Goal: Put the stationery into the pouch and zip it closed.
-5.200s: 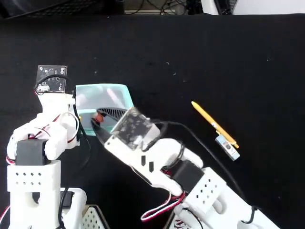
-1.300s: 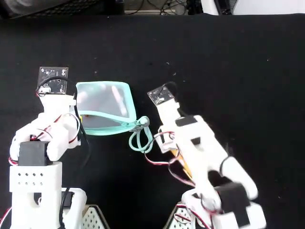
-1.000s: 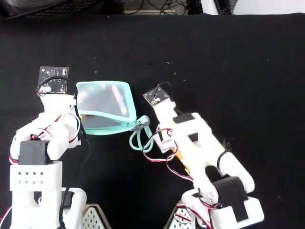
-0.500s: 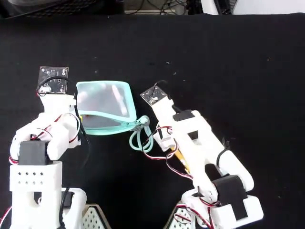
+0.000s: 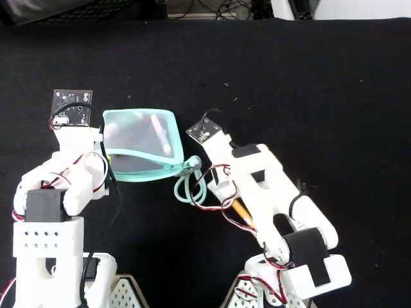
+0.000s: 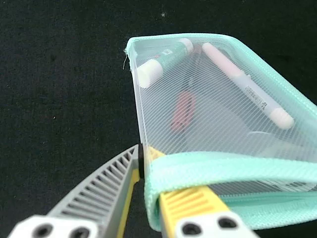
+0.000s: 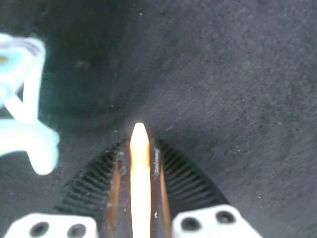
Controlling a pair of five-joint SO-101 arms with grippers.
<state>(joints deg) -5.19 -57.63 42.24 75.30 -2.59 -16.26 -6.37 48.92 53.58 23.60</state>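
A teal mesh pouch (image 5: 138,144) is held up over the black table, its zip edge toward the arms. My left gripper (image 5: 110,163) is shut on that edge's corner. In the left wrist view the fingers of the left gripper (image 6: 143,168) pinch the pouch (image 6: 213,114). Through the mesh I see a pink-and-white pen (image 6: 242,84), a green stick with a white cap (image 6: 161,62) and a small red item (image 6: 182,110). My right gripper (image 5: 221,189) is shut on a yellow pen (image 5: 243,215), just right of the pouch's teal strap loop (image 5: 189,186). The yellow pen (image 7: 140,173) points out past the right gripper (image 7: 139,144).
The teal strap loop (image 7: 25,129) is close to the pen's tip. Black cloth (image 5: 321,96) covers the table out to the right and far side. Cables (image 5: 218,9) run behind the far edge.
The yellow pen lay on the table at right; my right gripper now holds it. Over the last second the right arm moved it only slightly left toward the strap loop. The left arm stayed put.
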